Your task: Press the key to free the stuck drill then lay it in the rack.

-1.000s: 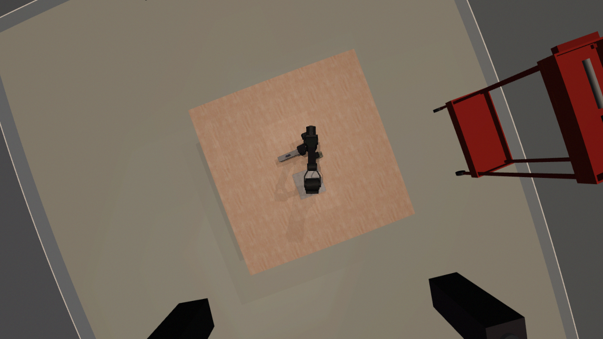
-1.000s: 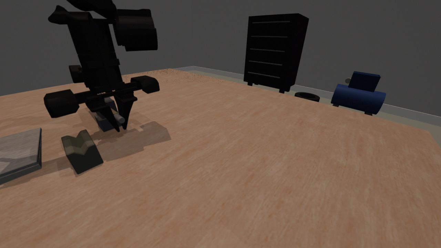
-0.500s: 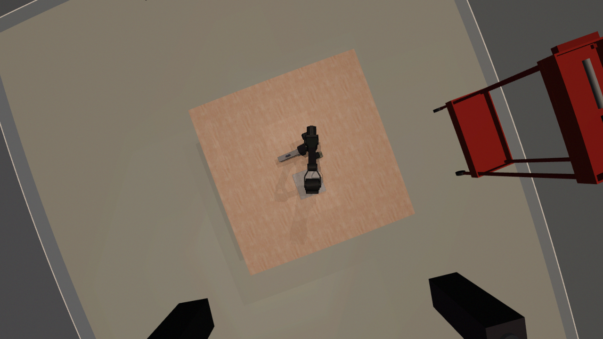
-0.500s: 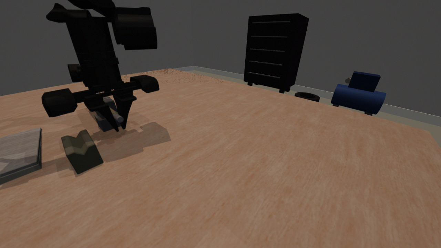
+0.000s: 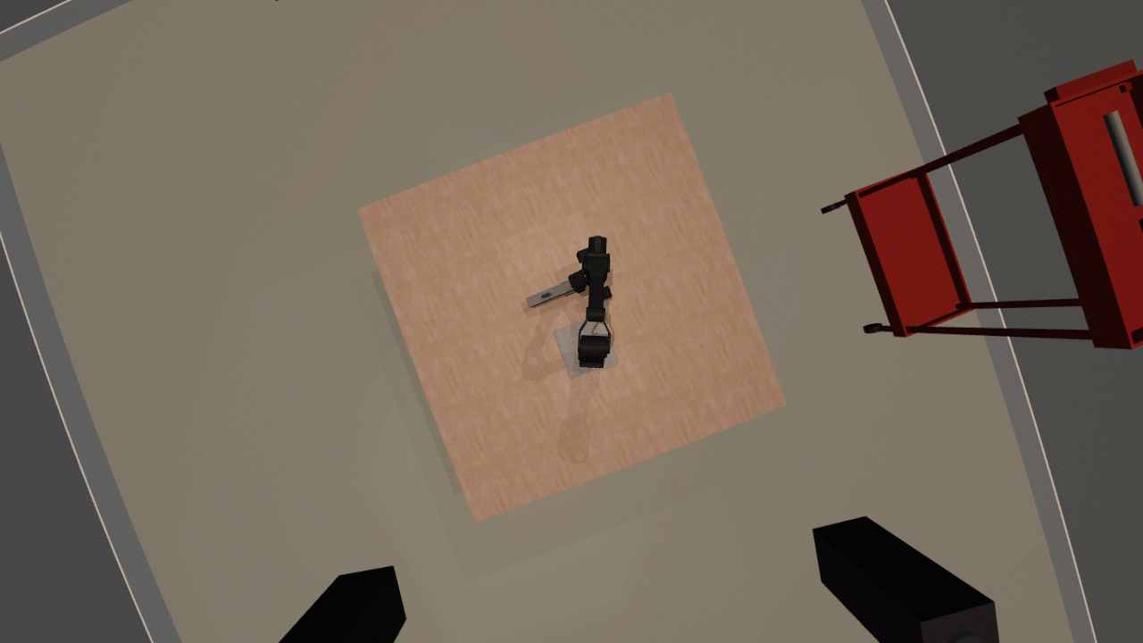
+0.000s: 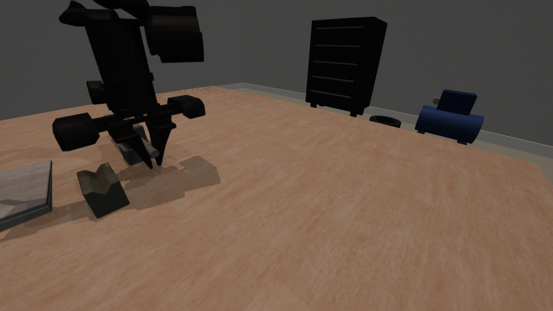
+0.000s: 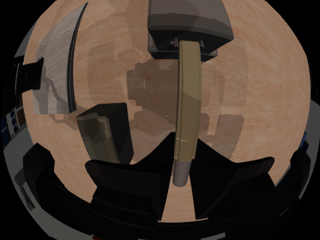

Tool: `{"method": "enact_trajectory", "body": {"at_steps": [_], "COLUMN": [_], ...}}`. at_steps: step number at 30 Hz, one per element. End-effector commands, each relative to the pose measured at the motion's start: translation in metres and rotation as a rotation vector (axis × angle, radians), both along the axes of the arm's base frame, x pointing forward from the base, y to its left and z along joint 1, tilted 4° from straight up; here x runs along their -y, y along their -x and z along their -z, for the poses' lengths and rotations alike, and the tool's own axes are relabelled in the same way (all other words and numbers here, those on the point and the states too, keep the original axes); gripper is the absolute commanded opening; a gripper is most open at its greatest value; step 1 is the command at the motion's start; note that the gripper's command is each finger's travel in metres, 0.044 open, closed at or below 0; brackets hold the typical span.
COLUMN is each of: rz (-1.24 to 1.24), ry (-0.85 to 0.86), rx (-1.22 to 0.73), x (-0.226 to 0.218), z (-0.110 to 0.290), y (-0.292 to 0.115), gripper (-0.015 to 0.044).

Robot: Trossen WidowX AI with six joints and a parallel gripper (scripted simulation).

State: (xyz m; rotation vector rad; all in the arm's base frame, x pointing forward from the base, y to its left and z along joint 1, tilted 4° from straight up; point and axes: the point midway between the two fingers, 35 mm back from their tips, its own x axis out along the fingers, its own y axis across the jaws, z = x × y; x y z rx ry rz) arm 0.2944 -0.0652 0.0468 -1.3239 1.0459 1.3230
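The drill (image 6: 154, 151) (image 7: 187, 83), a brass-coloured bar with a grey round tip, lies between the fingers. My gripper (image 6: 155, 166) (image 7: 180, 136) is shut on it near the tip. The drill's far end shows at the front face of the grey housing (image 5: 537, 300) (image 6: 132, 156) (image 7: 190, 20), in front of a cross-shaped slot; whether any of it is inside, I cannot tell. A dark oval (image 5: 546, 295) on the housing's top may be the key. The rack (image 6: 106, 197) (image 7: 97, 133), an olive V-notched block, stands beside the fingers, on the left in the wrist view, empty.
A flat grey plate (image 5: 563, 344) (image 6: 23, 185) (image 7: 58, 73) lies under the arm's base, beyond the rack from the fingers. The wooden table top (image 5: 679, 199) bears everything. A red cart (image 5: 911, 255), a black cabinet (image 6: 342, 65) and a blue tank (image 6: 448, 122) stand off the table.
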Motion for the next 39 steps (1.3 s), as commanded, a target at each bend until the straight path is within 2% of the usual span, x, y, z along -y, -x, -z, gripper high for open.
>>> {"method": "enact_trajectory", "body": {"at_steps": [1, 30, 39], "rz": [-0.002, -0.002, -0.002], "ry": [0.001, 0.004, 0.004], "rx": [0.002, 0.002, 0.002], "x": [0.006, 0.050, 0.046], "z": [-0.001, -0.002, -0.007], "y": [-0.002, -0.010, -0.007], "gripper": [0.0000, 0.0000, 0.0000]}}
